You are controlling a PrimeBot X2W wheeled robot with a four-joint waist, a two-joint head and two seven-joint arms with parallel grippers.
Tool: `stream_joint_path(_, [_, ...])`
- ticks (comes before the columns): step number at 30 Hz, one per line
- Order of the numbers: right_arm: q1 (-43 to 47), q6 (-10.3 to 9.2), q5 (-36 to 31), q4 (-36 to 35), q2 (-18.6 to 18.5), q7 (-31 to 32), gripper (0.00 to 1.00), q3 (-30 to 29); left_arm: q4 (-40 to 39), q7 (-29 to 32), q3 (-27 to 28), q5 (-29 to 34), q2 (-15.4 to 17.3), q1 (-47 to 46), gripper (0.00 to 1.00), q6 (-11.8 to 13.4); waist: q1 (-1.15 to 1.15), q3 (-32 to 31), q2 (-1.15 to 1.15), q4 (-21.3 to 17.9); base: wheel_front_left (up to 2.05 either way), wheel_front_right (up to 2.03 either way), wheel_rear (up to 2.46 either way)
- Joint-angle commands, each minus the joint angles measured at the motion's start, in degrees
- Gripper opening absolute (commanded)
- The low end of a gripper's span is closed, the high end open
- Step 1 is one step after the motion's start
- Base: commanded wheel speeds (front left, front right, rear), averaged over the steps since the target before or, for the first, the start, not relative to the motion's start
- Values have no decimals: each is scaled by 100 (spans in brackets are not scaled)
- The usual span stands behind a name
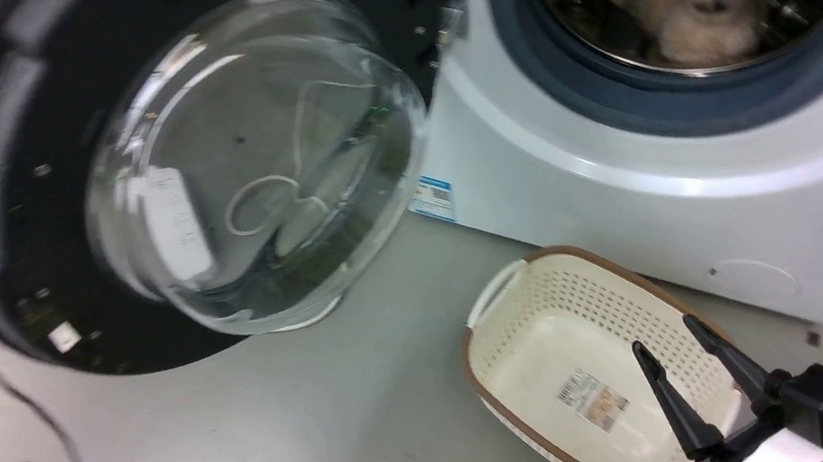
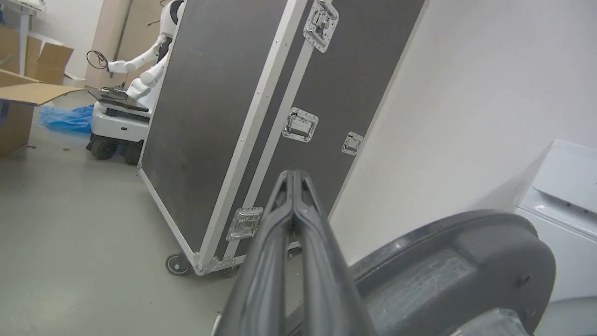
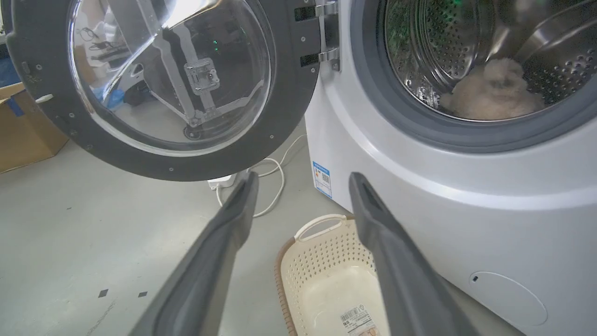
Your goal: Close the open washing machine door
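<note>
Door: the washing machine door (image 1: 215,169) is a broad round black ring with a bulging clear glass bowl in its middle; small screws dot the ring.
Door position: swung wide open, hanging off the left edge of the machine's front on a metal hinge (image 3: 326,32), its inner face and bowl turned outward, its lower rim above the floor.
Machine: the white washing machine (image 1: 610,183) shows a grey rubber ring (image 1: 678,100) round the steel drum; a pale fluffy item (image 1: 689,0) lies inside.
Floor: smooth grey floor (image 1: 287,434); a cream perforated basket (image 1: 548,324) with a brown rim sits just beside the machine's front bottom edge; a dark cable (image 1: 36,434) trails at the far left; a white cord (image 3: 275,182) loops under the door.
Room: plain pale wall (image 2: 466,93), a large black flight case (image 2: 224,116) on castors, a cardboard box (image 2: 18,107), and another white robot (image 2: 135,84) beyond it.
Right gripper: the right gripper (image 1: 664,333) has its fingers well apart, empty, above the basket.
Left gripper: the left gripper (image 2: 294,177) has its fingers pressed together, nothing between them, close by the door's dark rim (image 2: 457,275); contact cannot be told.
</note>
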Motion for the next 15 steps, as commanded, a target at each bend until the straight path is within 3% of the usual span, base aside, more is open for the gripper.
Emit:
stream_joint_path(1, [-87, 6, 35, -31, -72, -17, 100, -18, 293, 162, 190, -228, 124, -220, 0, 46, -1, 157, 0, -212, 0, 0, 0])
stream_joint_path(8, [-93, 6, 115, 10, -190, -21, 100, -57, 1782, 1765, 995, -2050, 301, -982, 0, 90, -1, 270, 0, -477, 0, 0, 0])
stream_joint_path(15, [-149, 6, 186, 30, -292, -23, 100, -39, 2320, 2753, 1101, -2628, 542, -893, 0, -45, -1, 335, 0, -597, 0, 0, 0])
